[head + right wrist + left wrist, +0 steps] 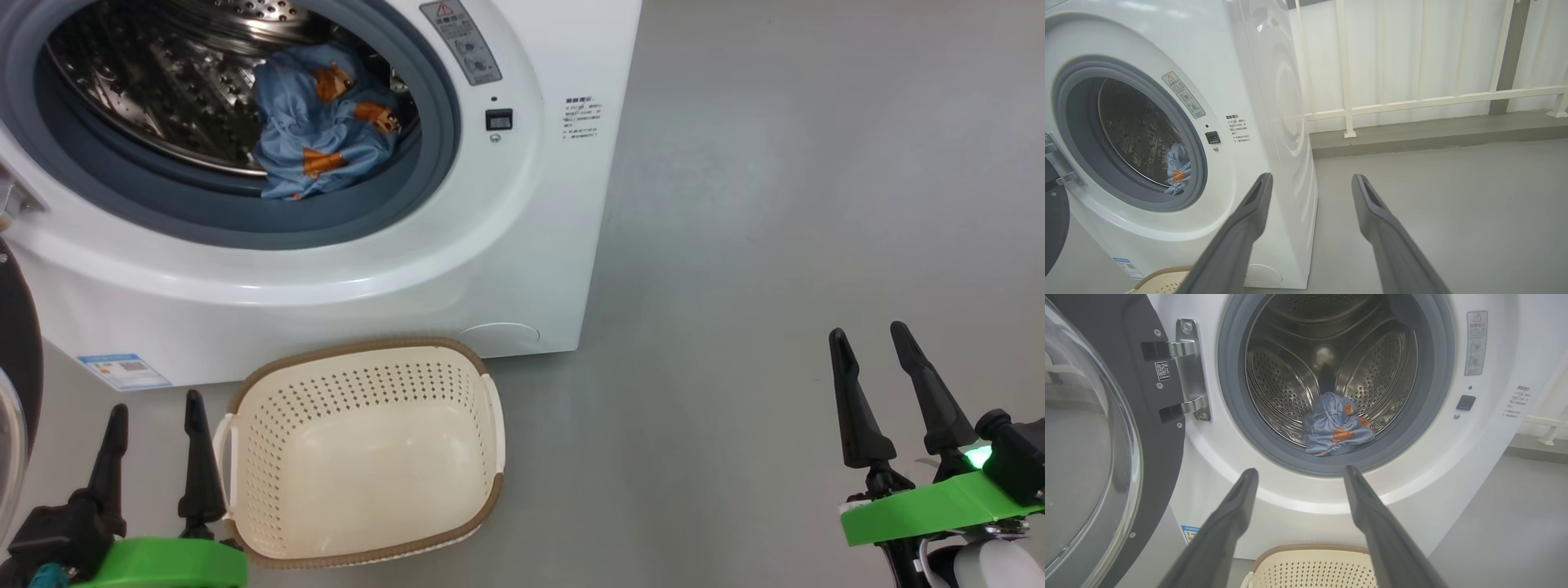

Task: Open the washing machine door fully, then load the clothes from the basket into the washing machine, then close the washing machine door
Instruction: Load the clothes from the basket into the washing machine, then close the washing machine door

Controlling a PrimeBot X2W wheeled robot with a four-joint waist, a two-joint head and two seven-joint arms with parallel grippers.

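Head view has the clothes [326,122] bundled at the front of the drum [147,73] of the washing machine [522,269]. The basket [359,347] just before it looks empty, so I judge loading is done and only closing is left. The washing machine door [1090,457] stands swung wide, cut off at the frame. The left pincer [157,404] and right pincer [867,331] gape fully, holding nothing. I can't make out any cream piece.

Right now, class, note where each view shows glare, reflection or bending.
Head view: soft sheen on the basket floor. Left wrist view: the door glass mirrors the room. Right wrist view: the washer bows at its corner; pale glare on its side.
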